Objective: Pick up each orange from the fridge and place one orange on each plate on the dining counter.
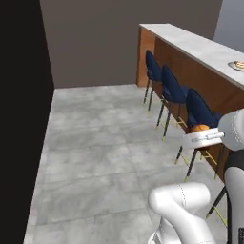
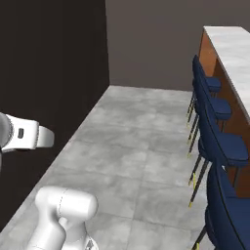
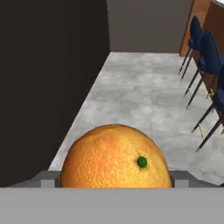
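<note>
Dimpled matt orange [image 3: 114,157], marbled dining counter [image 1: 200,46] top, wooden sides

Marbled dining counter [image 1: 190,44] bearing a plate [image 1: 237,66], blue stools [image 1: 172,88] on grey floor [image 1: 105,143]

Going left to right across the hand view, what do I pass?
Dark wall → orange held in the tool → blue stools → wooden side of the dining counter.
</note>
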